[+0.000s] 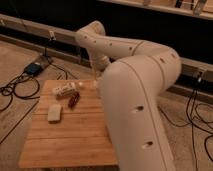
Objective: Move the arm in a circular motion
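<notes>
The cream-white arm (135, 95) fills the middle and right of the camera view, thick and tubular with rows of small dark holes. Its elbow joint (91, 34) is at the top, above the far edge of the wooden table (65, 140). From there the forearm (100, 59) runs down towards the table's far side. The gripper (96, 80) hangs at its lower end, just over the table's far edge, mostly hidden behind the big near segment.
On the table's left part lie a white packet (65, 90), a dark red-brown item (74, 99) and a pale block (55, 113). Cables and a blue device (33, 68) lie on the floor at left. More cables (197, 117) are at right. A dark wall runs behind.
</notes>
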`<control>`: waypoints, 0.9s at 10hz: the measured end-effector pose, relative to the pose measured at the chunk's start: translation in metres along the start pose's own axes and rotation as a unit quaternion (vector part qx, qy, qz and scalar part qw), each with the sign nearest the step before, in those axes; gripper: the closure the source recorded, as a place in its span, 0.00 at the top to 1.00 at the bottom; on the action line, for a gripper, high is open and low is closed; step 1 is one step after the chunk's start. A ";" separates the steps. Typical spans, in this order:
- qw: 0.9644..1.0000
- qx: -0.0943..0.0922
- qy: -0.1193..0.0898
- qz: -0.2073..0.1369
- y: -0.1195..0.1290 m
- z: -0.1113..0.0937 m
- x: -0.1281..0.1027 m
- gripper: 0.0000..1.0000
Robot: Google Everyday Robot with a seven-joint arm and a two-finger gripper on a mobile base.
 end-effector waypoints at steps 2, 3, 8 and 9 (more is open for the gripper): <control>0.998 -0.005 -0.003 -0.061 0.067 0.001 -0.012 0.65; 0.996 -0.012 -0.001 -0.088 0.099 0.006 -0.008 0.65; 0.980 -0.040 0.009 -0.196 0.224 0.042 0.074 0.65; 0.978 -0.042 0.009 -0.204 0.230 0.045 0.090 0.65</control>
